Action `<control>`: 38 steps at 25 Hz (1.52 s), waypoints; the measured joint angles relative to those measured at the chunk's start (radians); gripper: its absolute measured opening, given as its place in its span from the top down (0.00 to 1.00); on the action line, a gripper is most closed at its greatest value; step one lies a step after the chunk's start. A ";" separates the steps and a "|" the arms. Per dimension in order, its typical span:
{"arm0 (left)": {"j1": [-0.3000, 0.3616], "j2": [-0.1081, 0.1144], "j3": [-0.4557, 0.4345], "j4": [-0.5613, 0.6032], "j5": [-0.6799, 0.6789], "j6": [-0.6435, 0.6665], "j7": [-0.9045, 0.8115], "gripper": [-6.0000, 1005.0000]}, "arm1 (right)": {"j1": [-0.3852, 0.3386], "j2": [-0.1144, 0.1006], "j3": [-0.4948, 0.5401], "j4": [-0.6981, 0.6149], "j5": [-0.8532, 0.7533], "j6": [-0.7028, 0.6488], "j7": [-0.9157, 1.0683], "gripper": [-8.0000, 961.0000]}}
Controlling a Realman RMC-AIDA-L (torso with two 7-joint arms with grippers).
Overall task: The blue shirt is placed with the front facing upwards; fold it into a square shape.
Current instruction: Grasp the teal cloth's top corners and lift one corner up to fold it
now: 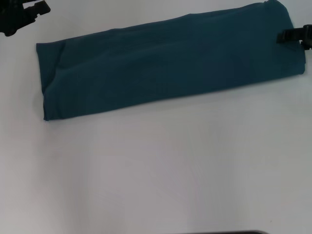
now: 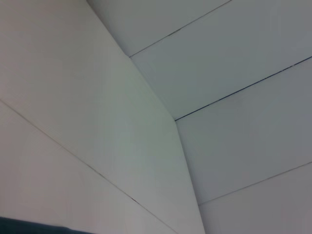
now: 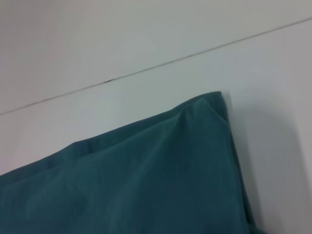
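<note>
The blue shirt (image 1: 165, 63) lies on the white table, folded into a long narrow band that runs from left to right and tilts slightly up toward the right. No letters show on its upper face. My left gripper (image 1: 27, 12) hangs at the far left corner, apart from the shirt's left end. My right gripper (image 1: 292, 36) is at the shirt's right end, over its edge. The right wrist view shows a corner of the shirt (image 3: 146, 180) lying flat. The left wrist view shows only a thin sliver of the shirt (image 2: 29, 227) at its edge.
The white table (image 1: 156, 170) spreads wide in front of the shirt. Thin seams between white panels (image 3: 146, 69) run behind the shirt's corner. A dark strip (image 1: 229, 232) shows at the near edge of the head view.
</note>
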 joint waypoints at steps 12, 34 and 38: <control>0.001 0.000 0.000 0.000 -0.002 0.003 0.001 0.57 | 0.043 0.019 -0.002 0.071 0.057 -0.034 -0.029 0.03; 0.004 0.000 -0.002 -0.007 -0.002 0.019 -0.006 0.57 | -0.035 -0.032 0.009 -0.187 0.069 -0.277 0.107 0.03; 0.003 0.000 -0.002 -0.007 -0.003 0.018 -0.007 0.57 | -0.036 -0.044 0.029 -0.214 0.157 -0.385 0.114 0.03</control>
